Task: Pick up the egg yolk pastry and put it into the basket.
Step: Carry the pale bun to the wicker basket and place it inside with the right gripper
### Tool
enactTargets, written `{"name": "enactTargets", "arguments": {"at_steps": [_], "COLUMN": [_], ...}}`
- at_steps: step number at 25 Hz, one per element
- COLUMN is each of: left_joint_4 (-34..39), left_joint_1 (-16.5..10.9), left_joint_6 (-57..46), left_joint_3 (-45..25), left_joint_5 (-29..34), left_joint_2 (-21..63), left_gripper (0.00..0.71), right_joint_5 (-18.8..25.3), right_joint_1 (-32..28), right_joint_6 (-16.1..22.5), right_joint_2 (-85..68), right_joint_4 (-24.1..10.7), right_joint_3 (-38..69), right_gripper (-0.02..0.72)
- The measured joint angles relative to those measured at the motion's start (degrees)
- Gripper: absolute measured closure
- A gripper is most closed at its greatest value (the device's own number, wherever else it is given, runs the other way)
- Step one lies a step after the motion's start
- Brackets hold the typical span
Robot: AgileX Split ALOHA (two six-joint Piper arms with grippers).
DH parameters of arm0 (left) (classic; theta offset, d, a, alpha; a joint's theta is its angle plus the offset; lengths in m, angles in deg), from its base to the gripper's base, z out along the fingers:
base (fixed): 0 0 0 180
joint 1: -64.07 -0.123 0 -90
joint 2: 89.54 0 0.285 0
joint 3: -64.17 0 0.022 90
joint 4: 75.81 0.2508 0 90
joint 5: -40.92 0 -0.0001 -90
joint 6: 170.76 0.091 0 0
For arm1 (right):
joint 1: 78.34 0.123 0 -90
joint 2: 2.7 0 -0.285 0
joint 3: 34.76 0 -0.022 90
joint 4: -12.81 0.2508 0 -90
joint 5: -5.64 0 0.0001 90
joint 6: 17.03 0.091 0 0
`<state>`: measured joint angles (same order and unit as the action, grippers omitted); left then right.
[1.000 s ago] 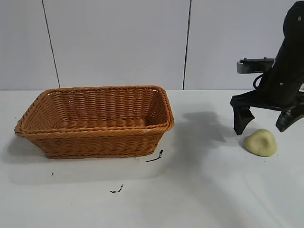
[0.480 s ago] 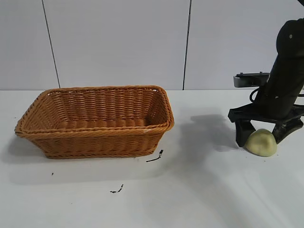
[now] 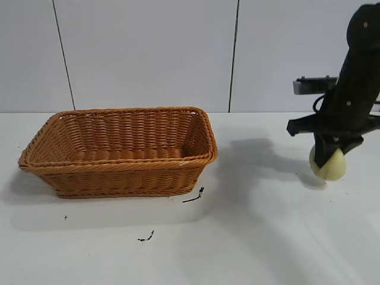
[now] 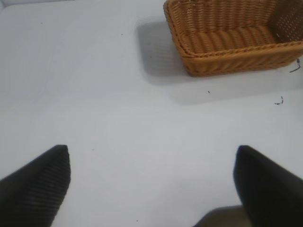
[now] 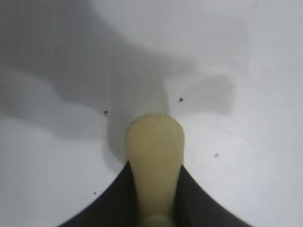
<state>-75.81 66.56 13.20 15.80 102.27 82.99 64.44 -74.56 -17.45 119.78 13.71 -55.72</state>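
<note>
Right gripper [image 3: 328, 161] pointing steeply down, fingers pinched close; left gripper [image 4: 151, 182] wide apart.

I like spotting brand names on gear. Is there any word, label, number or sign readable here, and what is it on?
None: no readable text anywhere.
The basket is plain wicker.
The egg yolk pastry, squeezed in the right gripper, is unmarked.
The dark specks on the table are scuffs, not letters.

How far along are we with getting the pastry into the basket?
Done: the right gripper is shut on the small pale yellow rounded pastry, lifted clear of the white table. In hand: carrying it. Left: moving across to the empty orange-brown woven wicker basket and releasing. The left gripper is open, idle.
</note>
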Motion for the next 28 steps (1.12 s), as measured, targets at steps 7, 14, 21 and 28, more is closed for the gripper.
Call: {"name": "enactTargets", "arguments": {"at_steps": [7,14,21,28], "left_joint_4": [0.0,0.0,0.0,0.0], "left_joint_1": [0.0,0.0,0.0,0.0], "left_joint_6": [0.0,0.0,0.0,0.0], "left_joint_3": [0.0,0.0,0.0,0.0], "left_joint_5": [0.0,0.0,0.0,0.0], "left_joint_2": [0.0,0.0,0.0,0.0], "left_gripper": [0.014,0.014,0.014,0.014], "right_joint_5": [4.4,4.4,-1.4,-9.3], "right_joint_1": [4.7,17.0,28.3,32.7], "right_joint_6": [0.4,1.8,2.7,3.0], "right_joint_2": [0.1,4.7,11.6,19.4], "right_joint_4": [-0.9,-1.4,-0.9,-0.9], "right_joint_3": [-9.1,-15.9,-19.1,-19.2], "right_gripper": [0.622,0.622,0.622,0.622]}}
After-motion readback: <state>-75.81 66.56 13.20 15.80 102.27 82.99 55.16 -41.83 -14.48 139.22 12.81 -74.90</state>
